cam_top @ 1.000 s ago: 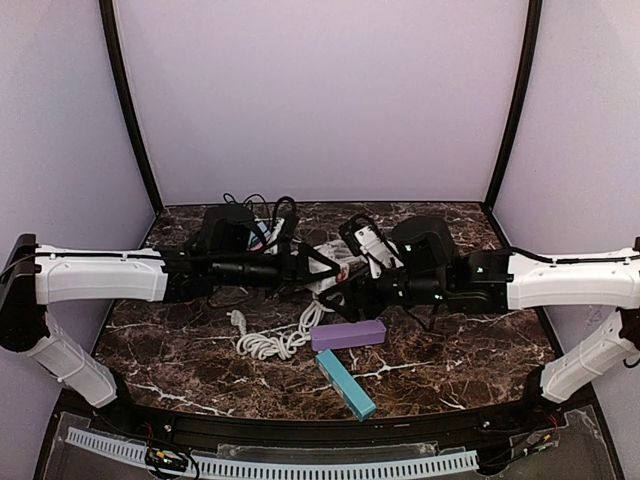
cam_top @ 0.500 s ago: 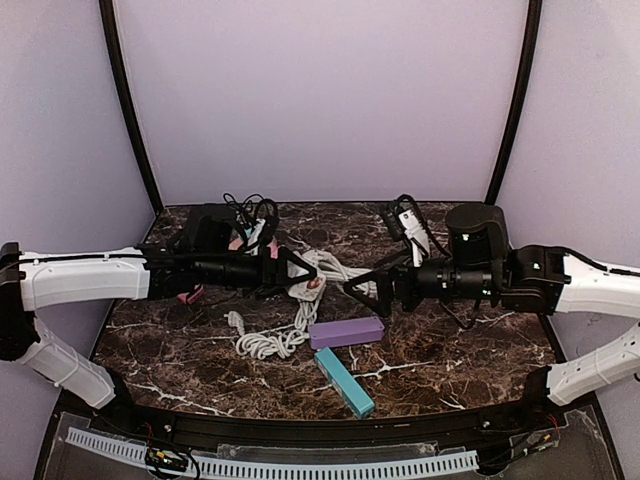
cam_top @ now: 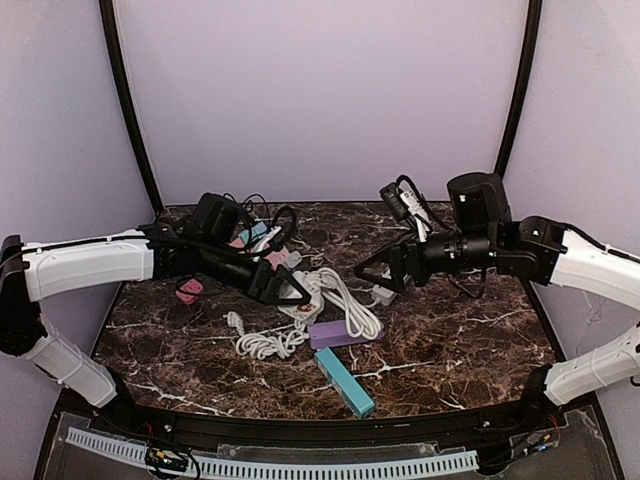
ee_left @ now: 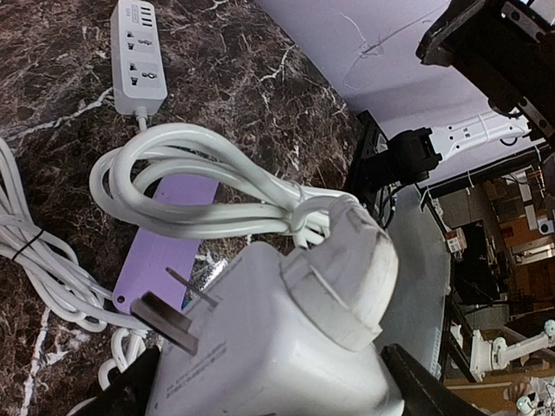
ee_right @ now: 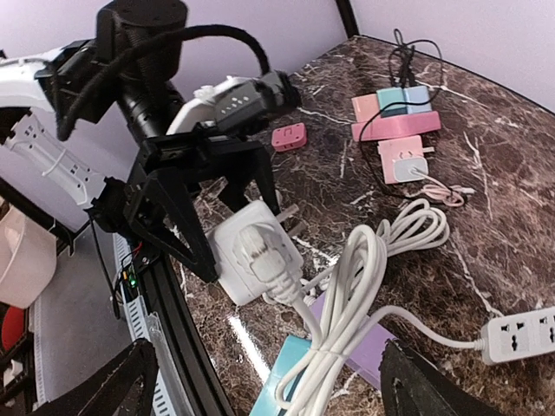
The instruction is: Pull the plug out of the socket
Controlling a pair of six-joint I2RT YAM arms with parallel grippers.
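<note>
Left arm: I reach in from the left, forearm sloping down; my left tool (cam_top: 295,290) is just behind and left of the purple box (cam_top: 347,333).
Left tool: clamped on the white socket block (ee_left: 260,347), a finger on each side.
Plug: the plug (ee_left: 342,269) is seated in that block, and its cord (ee_left: 199,191) loops over the purple box.
Right arm: stretched in from the right and raised; my right tool (cam_top: 378,272) points left, behind the purple box.
Right tool: fingers wide apart, holding nothing.
Power strip: the power strip (ee_left: 137,56) lies on the worktop (cam_top: 460,340) beyond the purple box.
</note>
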